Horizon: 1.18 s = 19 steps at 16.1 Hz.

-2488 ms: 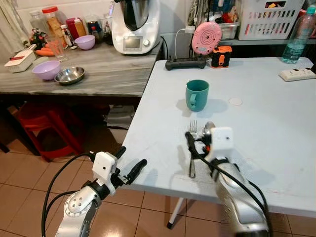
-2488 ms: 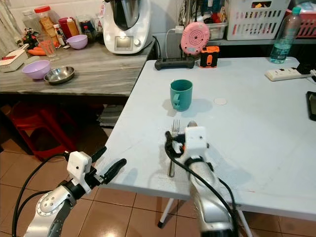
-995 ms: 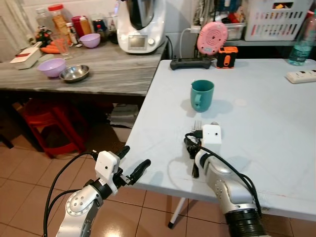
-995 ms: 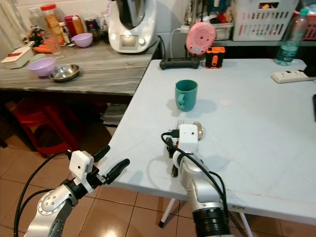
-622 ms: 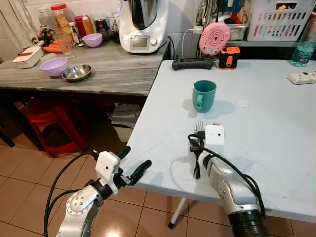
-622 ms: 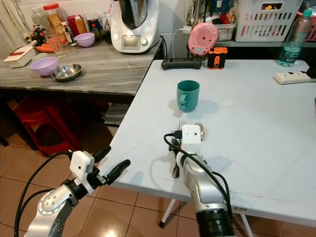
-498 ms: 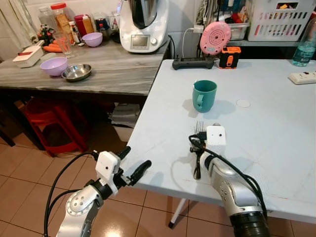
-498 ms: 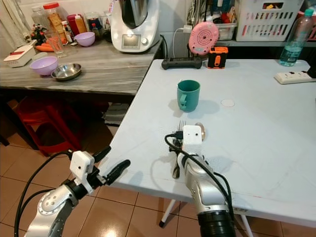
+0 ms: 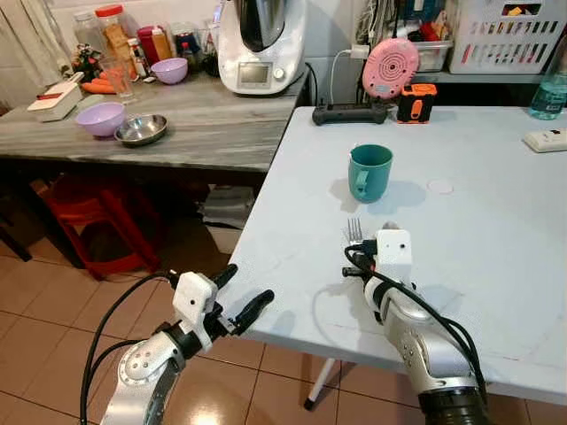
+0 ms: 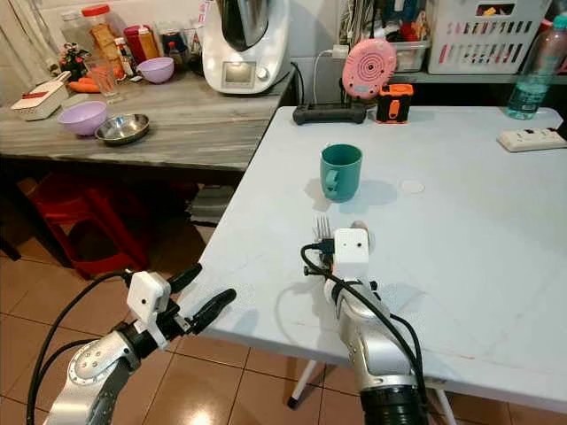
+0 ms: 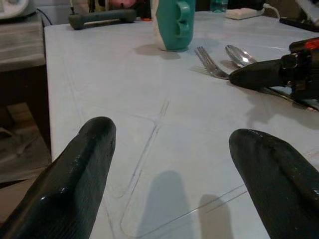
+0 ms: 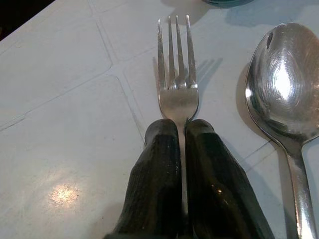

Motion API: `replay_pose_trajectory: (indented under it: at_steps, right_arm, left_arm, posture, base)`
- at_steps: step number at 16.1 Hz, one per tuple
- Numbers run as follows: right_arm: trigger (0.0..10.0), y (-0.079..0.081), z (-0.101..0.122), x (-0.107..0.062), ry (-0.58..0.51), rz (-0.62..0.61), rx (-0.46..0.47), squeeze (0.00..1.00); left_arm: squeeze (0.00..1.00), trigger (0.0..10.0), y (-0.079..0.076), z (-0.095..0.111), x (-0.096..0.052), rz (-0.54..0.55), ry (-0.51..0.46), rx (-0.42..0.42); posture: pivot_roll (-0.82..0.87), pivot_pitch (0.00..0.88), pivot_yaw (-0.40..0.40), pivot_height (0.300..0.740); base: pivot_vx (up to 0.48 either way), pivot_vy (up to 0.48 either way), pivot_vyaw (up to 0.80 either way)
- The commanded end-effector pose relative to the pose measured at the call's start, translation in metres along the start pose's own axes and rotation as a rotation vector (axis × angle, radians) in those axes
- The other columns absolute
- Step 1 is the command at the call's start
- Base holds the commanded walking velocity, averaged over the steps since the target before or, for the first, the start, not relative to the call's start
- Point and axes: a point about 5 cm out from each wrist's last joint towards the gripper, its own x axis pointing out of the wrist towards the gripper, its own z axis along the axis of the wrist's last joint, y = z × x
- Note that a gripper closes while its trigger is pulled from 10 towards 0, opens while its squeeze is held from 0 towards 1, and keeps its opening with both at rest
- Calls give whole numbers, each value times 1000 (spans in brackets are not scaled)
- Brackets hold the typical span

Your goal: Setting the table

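Over the near left corner of the white table (image 9: 496, 257), my left gripper (image 9: 237, 297) hangs in the air, fingers spread wide with nothing between them. Its wrist camera looks along the tabletop toward the cutlery.

On the table close to the near edge, my right gripper (image 12: 182, 130) lies low over the surface. Its fingers (image 12: 159, 164) are pressed together, almost touching, pinching the handle of the fork (image 12: 175, 74) just behind the head. The fork lies flat on the table, tines pointing away from me toward the mug. From the head cameras only the tines (image 9: 353, 231) are visible ahead of my wrist.

Just beside the fork, on its right, a spoon (image 12: 281, 94) lies flat, bowl up and roughly parallel to the fork; the two are close but apart.

Beyond the cutlery, a teal mug (image 9: 369, 173) stands upright on the table, handle facing me. To its right is a small pale round disc (image 9: 439, 187) on the tabletop.

At the table's far edge: black power strip (image 9: 349, 113), orange-and-black device (image 9: 417, 102), pink round object (image 9: 391, 68); a white power strip (image 9: 547, 140) at far right.

Left of the table, a grey counter (image 9: 204, 133) carries a steel bowl (image 9: 142, 129), a purple bowl (image 9: 99, 118) and a white kitchen machine (image 9: 262, 44).
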Motion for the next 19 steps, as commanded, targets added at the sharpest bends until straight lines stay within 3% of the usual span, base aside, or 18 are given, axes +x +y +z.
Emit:
replay_pose_trajectory:
  at_steps: [1,5,8,9,10,12,16,17,19]
  right_arm:
    - [0,-11,-38,-2,166,-60,24,0]
    - [0,-16,-30,0,127,-77,65,0]
    - [0,-13,-9,3,13,-61,129,0]
    - [4353,-12,-2,3,-23,-53,163,0]
    - [10000,-10,5,2,-56,-48,191,0]
    - [10000,-10,13,-1,-127,-87,173,0]
    - [10000,-6,23,-13,-284,-67,106,0]
    - [10000,-7,25,-14,-314,-98,36,0]
    - [10000,-7,22,-15,-269,-55,151,0]
  left_arm:
    - [0,10000,4,1,-1,-14,8,4]
    - [0,10000,4,1,1,-8,1,9]
    - [0,10000,13,7,5,72,-22,32]
    - [0,10000,20,9,7,130,-21,40]
    - [0,10000,29,10,9,218,-10,51]
    - [0,10000,42,7,8,369,-2,14]
    - [0,10000,41,7,11,395,-10,-4]
    - [0,10000,40,7,13,399,-11,-2]
    - [0,10000,41,8,17,415,-17,-14]
  posture:
    - [-60,2,134,740]
    - [-59,0,133,740]
    - [-57,0,129,740]
    - [-55,0,127,740]
    - [-56,0,127,740]
    - [-57,0,123,740]
    - [-64,0,121,740]
    - [-67,0,121,740]
    - [-73,0,124,740]
  base:
    - [0,0,0]
    - [0,0,0]
    - [0,0,0]
    - [0,0,0]
    - [0,0,0]
    - [0,0,0]
    - [0,0,0]
    - [0,0,0]
    - [0,0,0]
